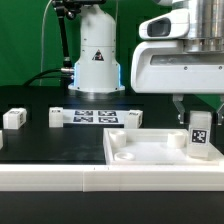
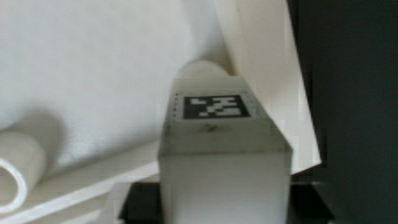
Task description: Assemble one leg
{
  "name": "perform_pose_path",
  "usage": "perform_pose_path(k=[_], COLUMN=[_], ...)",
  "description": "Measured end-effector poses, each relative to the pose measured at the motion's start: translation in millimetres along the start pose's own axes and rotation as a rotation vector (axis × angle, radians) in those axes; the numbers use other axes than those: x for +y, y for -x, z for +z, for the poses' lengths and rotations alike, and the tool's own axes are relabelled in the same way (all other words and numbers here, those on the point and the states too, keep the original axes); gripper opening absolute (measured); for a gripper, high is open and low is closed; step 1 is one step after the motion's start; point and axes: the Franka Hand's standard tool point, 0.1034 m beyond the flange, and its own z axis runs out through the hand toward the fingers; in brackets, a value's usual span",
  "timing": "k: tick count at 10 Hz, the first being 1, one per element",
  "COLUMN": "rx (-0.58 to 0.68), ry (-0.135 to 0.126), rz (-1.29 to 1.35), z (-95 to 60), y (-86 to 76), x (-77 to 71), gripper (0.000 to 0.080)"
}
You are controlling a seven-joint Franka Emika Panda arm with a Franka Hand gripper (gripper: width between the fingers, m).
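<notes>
Claw (image 1: 198,110) straddles the top of the leg (image 1: 201,136); I can't tell if it's clamped or slack. The leg stands upright at the panel (image 1: 140,152) corner, exterior view's right. My read: seating step. Next move needs a firm grip and the leg kept plumb while screwing in.

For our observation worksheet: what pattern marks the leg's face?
The leg is white with a black-and-white square marker tag; the exterior view shows it best.
</notes>
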Motion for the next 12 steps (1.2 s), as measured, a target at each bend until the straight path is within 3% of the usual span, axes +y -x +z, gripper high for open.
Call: perform_pose_path(k=[5, 8, 9, 10, 12], rx=[-0.006, -0.022, -0.028, -0.027, -0.030], ry=[0.004, -0.003, -0.007, -0.008, -0.008], rz=[0.498, 0.565, 0.613, 0.575, 0.492], z=[0.4, 0.1, 0.4, 0.7, 2.1], y=[-2.3, -4.3, -2.6, -2.6, -0.8], x=[3.8, 5.7, 3.8, 3.9, 2.4], gripper=[0.0291, 0.0291, 0.0367, 0.0367, 0.0621])
